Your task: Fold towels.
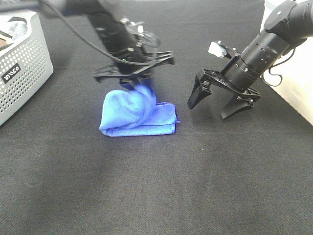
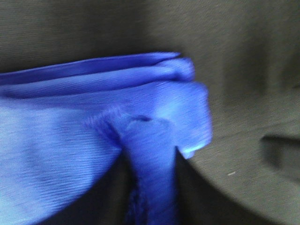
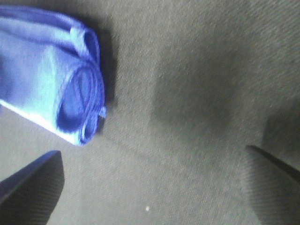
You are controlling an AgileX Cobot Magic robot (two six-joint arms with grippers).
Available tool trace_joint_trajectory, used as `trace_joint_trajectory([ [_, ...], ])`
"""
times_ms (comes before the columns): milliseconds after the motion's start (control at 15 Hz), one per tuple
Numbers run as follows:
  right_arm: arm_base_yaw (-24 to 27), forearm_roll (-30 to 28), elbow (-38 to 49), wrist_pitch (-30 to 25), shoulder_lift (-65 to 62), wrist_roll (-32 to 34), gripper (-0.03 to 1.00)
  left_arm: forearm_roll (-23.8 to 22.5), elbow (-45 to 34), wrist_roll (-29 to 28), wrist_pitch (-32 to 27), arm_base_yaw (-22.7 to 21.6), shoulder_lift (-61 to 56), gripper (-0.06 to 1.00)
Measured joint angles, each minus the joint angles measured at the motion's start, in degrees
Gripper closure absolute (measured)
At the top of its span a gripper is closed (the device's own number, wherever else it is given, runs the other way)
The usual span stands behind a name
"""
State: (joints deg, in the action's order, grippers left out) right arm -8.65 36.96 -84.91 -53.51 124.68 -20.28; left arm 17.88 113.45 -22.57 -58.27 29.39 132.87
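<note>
Towel (image 1: 139, 117): partly folded on the table (image 1: 205, 186), long axis laid 9-to-3 o'clock.
Left gripper (image 1: 138, 83): jaws clamped on a lifted fold at the towel's 12 o'clock edge; farther arm.
Right gripper (image 1: 210, 110): jaws spread wide, nothing held; towel found at its 9 o'clock.
</note>
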Motion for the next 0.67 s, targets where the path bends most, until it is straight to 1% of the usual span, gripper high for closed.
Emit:
trace_joint_trajectory([
  [133, 0.0, 0.0, 0.0, -0.06, -0.11, 0.0, 0.01, 2.52, 0.69, -0.34, 1.55, 0.29, 0.4, 0.29],
  [200, 0.0, 0.0, 0.0, -0.06, -1.09, 0.0, 0.01, 3.04, 1.72, -0.11, 2.23, 0.4, 0.34, 0.19],
  [333, 0.0, 0.4, 0.0, -0.06, -2.69, 0.0, 0.01, 1.72, 3.09, 0.86, 2.64, -0.06, -1.03, 0.17],
  [400, 0.0, 1.2, 0.0, -0.46, -3.44, 0.0, 0.01, 0.17, 3.27, 1.15, 2.69, -0.8, -2.35, 0.16],
  [467, 0.0, 2.92, 0.0, -1.26, -3.78, -0.11, 0.01, -1.49, 3.38, 1.2, 2.64, -2.29, -3.9, 0.16],
  [600, -0.06, 9.91, 0.0, -3.21, -4.01, -2.64, 0.01, -4.3, 3.55, 1.32, 1.6, -6.07, -6.25, 0.16],
  [667, -0.06, 9.91, 0.0, -3.21, -4.01, -2.64, 0.01, -4.3, 3.55, 1.32, 1.6, -6.07, -6.25, 0.16],
])
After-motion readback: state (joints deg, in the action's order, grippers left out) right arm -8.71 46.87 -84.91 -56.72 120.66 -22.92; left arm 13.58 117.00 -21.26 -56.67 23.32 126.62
